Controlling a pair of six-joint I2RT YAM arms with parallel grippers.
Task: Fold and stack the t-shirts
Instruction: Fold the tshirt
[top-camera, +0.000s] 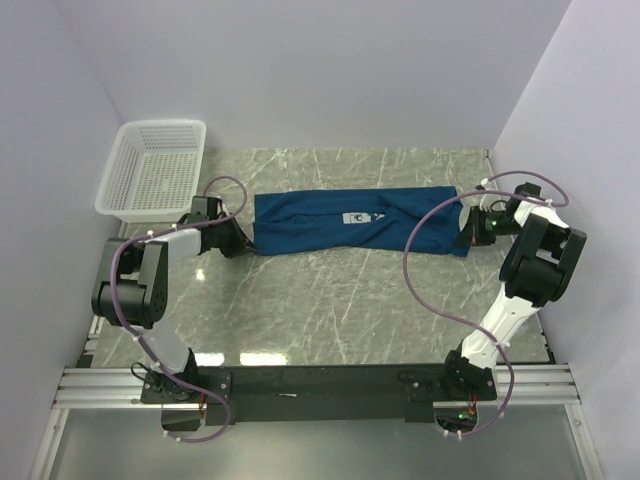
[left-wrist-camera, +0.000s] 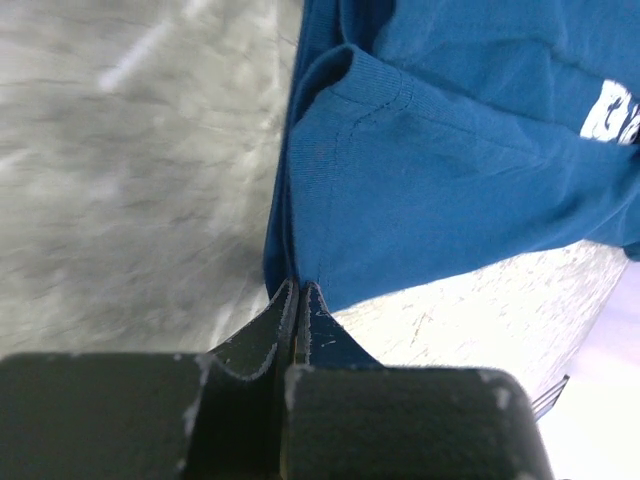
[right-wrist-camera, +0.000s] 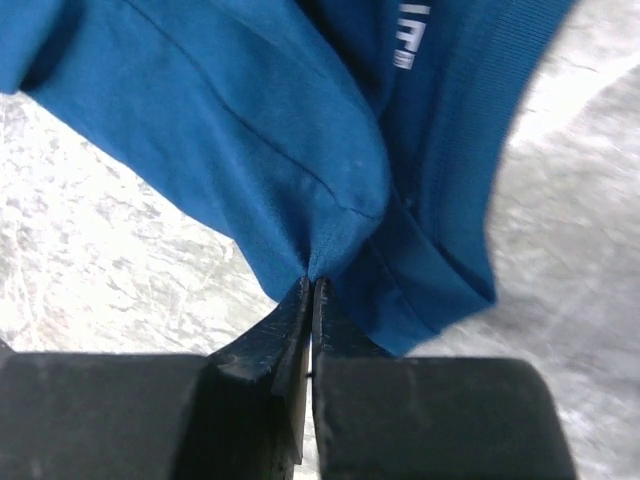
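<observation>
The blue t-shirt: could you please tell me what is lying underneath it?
Only the marbled table shows around the t-shirt; its folded layers cover whatever is directly beneath, and nothing pokes out at the edges. The left gripper and right gripper pinch its ends.

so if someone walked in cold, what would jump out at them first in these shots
The dark blue t-shirt first, lying as a long folded band across the middle of the marble table. The left gripper is shut on its left end and the right gripper on its right end. A white mesh basket sits at the far left corner.
</observation>
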